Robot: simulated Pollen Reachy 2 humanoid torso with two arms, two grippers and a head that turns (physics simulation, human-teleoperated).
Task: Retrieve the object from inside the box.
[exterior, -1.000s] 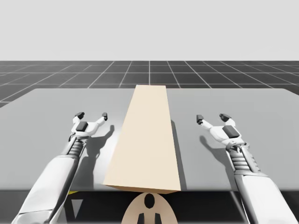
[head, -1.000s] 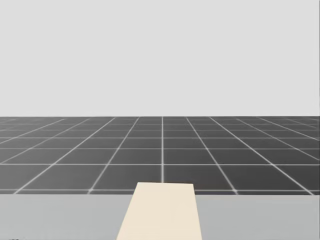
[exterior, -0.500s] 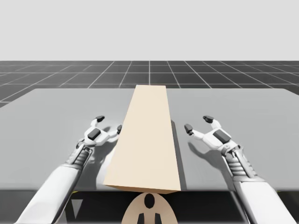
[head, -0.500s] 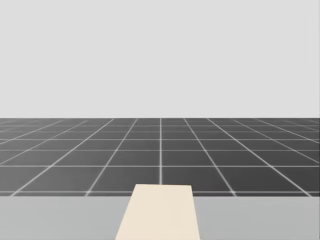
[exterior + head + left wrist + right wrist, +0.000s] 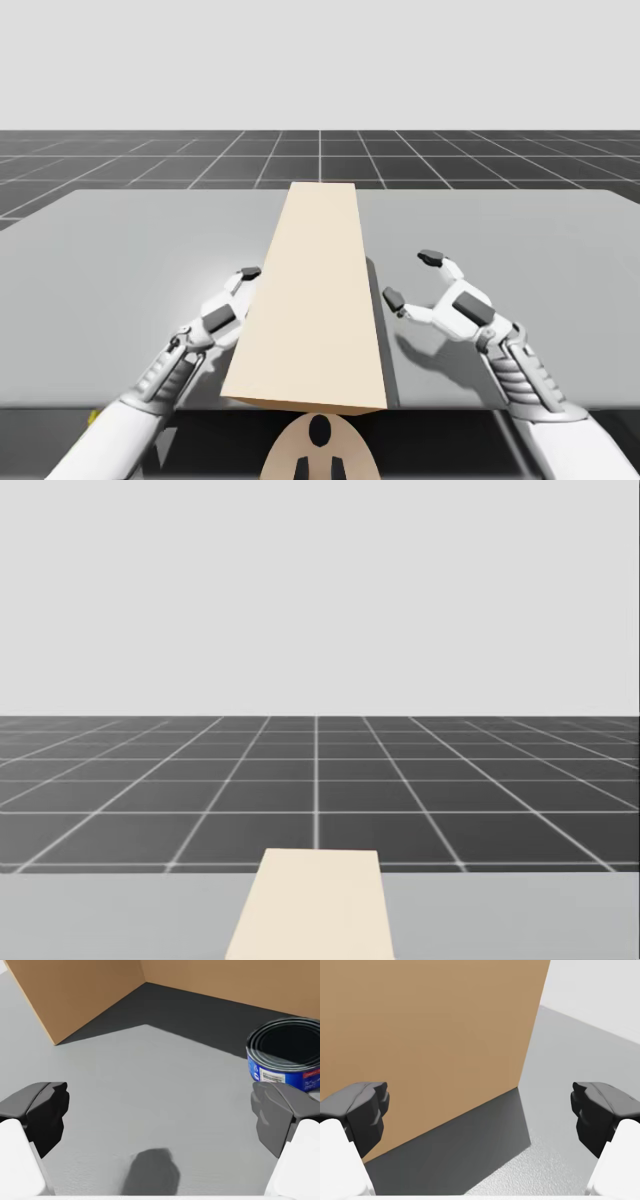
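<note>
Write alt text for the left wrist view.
A low blue can, dark inside, stands just ahead of my open left gripper, off to one side. Beyond it, brown walls of the box meet in a corner.

My arms [image 5: 575, 445] are white, wrists [image 5: 515, 362] ribbed grey, fingertips [image 5: 42, 1110] black.

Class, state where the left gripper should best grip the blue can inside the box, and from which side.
Grip the blue can across its curved side wall, coming in level through the box's open side, as the left gripper faces. It stands upright, and the box walls probably block other approaches.
</note>
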